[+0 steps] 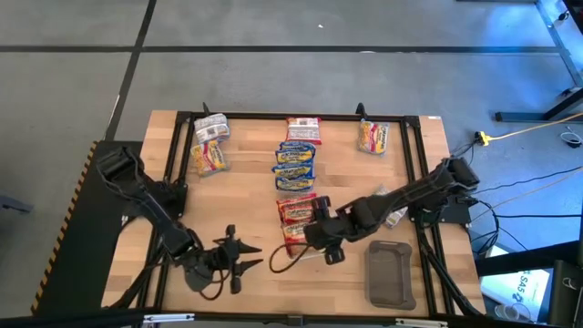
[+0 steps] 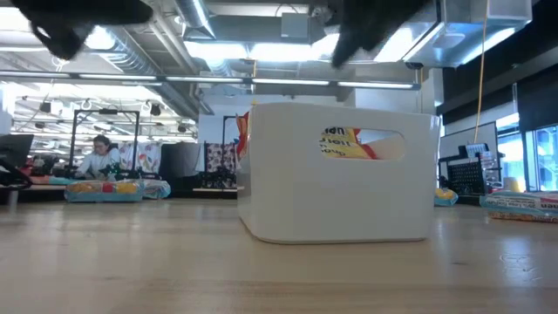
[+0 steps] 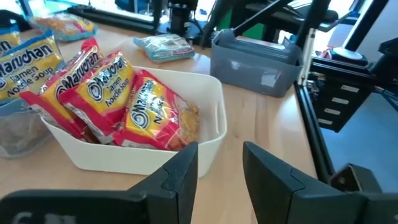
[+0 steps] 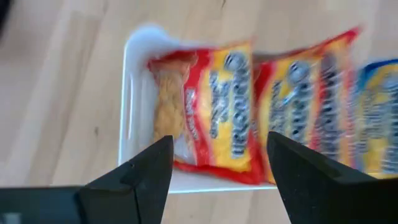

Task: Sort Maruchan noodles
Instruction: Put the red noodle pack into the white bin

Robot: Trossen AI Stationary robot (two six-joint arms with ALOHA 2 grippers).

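White tray [image 1: 293, 244]: table centre-front, several noodle packets [image 3: 118, 102] inside. Behind it, a row of packets [image 1: 295, 164] runs to the far edge. Dark tray [image 1: 390, 273]: front right. Packets [image 1: 209, 146] far left; one packet [image 1: 373, 137] far right.

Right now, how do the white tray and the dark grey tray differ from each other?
The white tray holds red-orange Maruchan packets; nothing shows in the dark grey tray from above. The white tray stands near the middle of the table, under the right gripper, whose jaws are open; the dark grey tray stands at the near right corner. Both are rounded rectangles.
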